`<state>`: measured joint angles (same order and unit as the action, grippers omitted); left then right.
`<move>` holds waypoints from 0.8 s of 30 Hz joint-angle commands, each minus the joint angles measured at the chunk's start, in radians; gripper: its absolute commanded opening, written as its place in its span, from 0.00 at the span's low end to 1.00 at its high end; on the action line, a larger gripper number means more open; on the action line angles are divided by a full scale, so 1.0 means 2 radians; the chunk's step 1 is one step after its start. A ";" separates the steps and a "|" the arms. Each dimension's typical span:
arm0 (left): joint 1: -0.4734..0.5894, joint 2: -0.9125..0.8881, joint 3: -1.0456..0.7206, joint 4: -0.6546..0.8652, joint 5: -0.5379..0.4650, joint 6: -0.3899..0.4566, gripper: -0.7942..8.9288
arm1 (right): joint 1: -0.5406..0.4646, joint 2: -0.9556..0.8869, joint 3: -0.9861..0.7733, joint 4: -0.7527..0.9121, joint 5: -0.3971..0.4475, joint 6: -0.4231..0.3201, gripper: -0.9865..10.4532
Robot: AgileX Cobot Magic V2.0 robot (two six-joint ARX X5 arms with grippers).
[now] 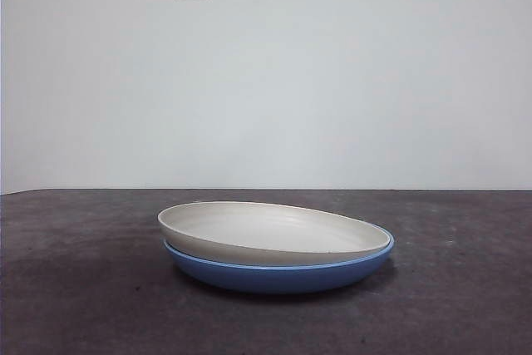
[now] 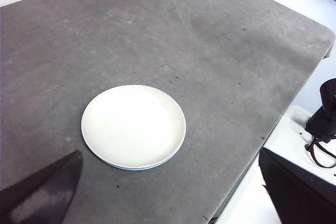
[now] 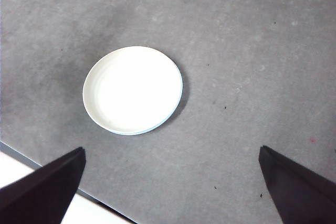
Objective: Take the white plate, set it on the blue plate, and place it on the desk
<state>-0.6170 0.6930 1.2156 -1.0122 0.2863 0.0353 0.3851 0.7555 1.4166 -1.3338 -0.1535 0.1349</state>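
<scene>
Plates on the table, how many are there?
2. The white plate sits on top, slightly tilted, nested in the blue plate, which rests on the desk. From above, only the blue plate's rim shows.

The front view is taken low, at bench [image 1: 75, 288] height, looking level towards a white wall, with the stacked plates seen close and edge-on. Both wrist views are taken from high above, looking steeply down from well back. The white plate [image 2: 133, 126] and surrounding bench are shared by all three views.

The white plate [image 3: 132, 88] sits nested in the blue plate [image 3: 169, 118] on the desk [image 3: 252, 51].
</scene>
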 commanded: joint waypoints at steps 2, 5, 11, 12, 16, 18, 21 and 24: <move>-0.002 0.002 0.007 0.005 -0.001 -0.003 0.53 | 0.002 0.003 0.007 -0.023 -0.002 -0.011 0.52; -0.002 0.002 0.007 0.005 -0.001 -0.003 0.07 | 0.002 0.003 0.007 -0.022 -0.001 -0.015 0.07; -0.002 0.002 0.007 0.005 -0.001 -0.003 0.11 | 0.002 0.003 0.007 -0.018 -0.001 -0.015 0.12; -0.002 0.002 0.007 0.005 -0.001 -0.003 0.11 | 0.002 0.003 0.007 -0.018 -0.001 -0.015 0.12; -0.002 0.002 0.007 0.005 -0.001 -0.003 0.11 | 0.002 0.003 0.007 -0.018 -0.001 -0.015 0.12; -0.002 0.002 0.007 0.005 -0.001 -0.003 0.11 | 0.002 0.003 0.007 -0.018 -0.001 -0.015 0.12; -0.003 0.002 0.007 0.005 -0.001 -0.003 0.11 | 0.002 0.003 0.007 -0.018 -0.001 -0.015 0.12; 0.006 0.001 0.006 0.007 -0.001 -0.003 0.11 | 0.002 0.003 0.007 -0.018 -0.001 -0.015 0.12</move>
<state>-0.6090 0.6930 1.2156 -1.0122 0.2867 0.0345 0.3851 0.7540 1.4166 -1.3338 -0.1562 0.1112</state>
